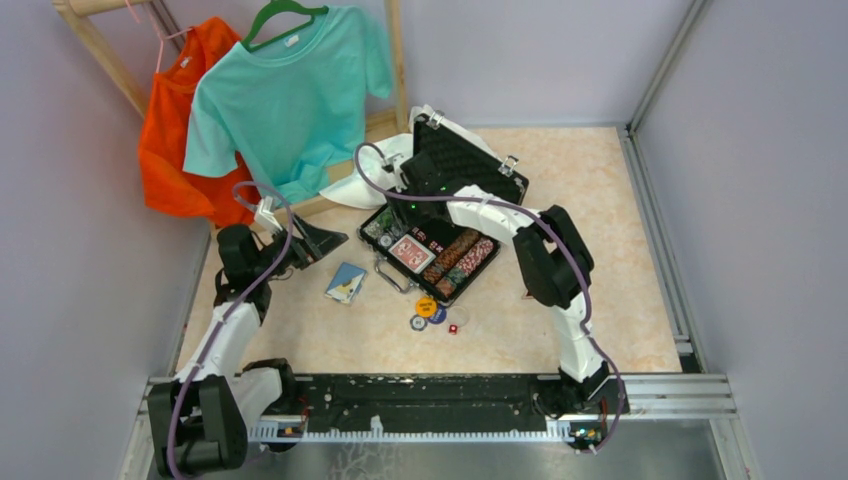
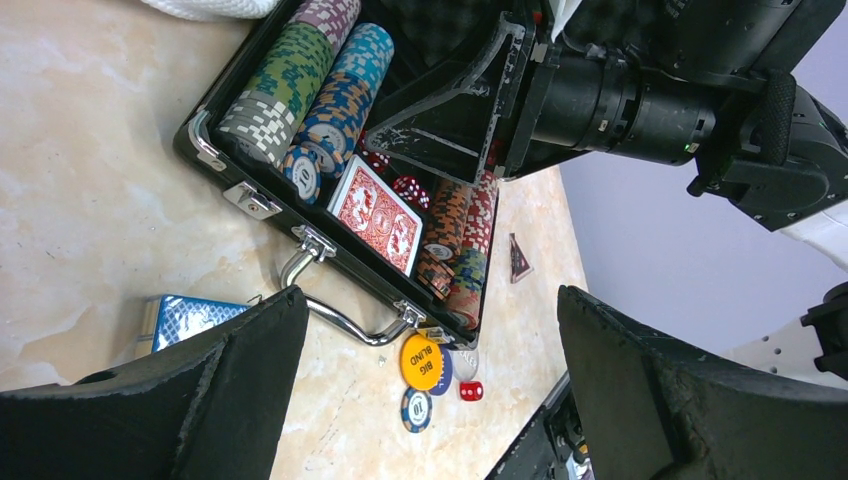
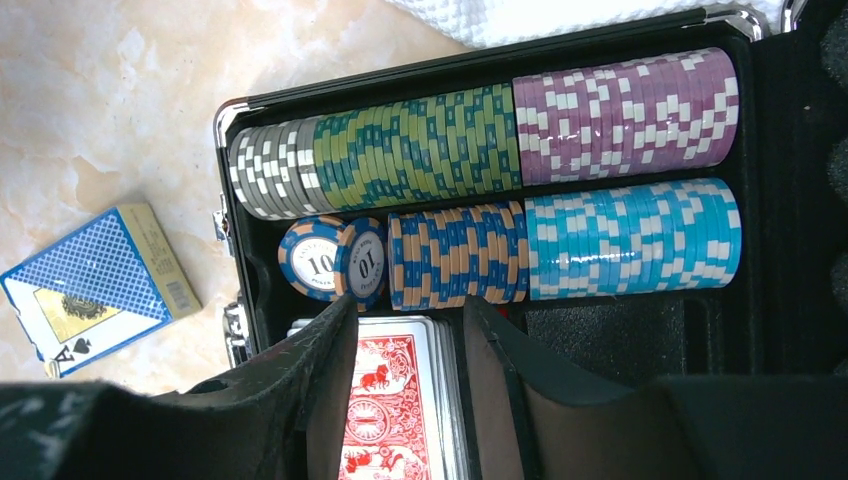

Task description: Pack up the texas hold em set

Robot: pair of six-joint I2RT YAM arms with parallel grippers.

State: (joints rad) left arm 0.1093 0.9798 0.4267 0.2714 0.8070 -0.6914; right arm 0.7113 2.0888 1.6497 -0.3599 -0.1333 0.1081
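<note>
On the beige marbled tabletop (image 1: 600, 200) the black hinged case with silver corners (image 1: 460, 165) stands open, its lid raised. Multicoloured poker chips (image 3: 420, 145) fill two rows at one end of it, and the red card deck (image 3: 385, 400) lies just beside them inside. The right tool (image 3: 410, 315) hangs just above this deck with fingers parted, grasping nothing. The left tool (image 2: 430, 300) is released wide, near the blue card deck (image 3: 95, 285), which lies on the tabletop beside the case. An orange round button (image 2: 421, 360) and a small red die (image 2: 471, 390) lie near the case handle.
</note>
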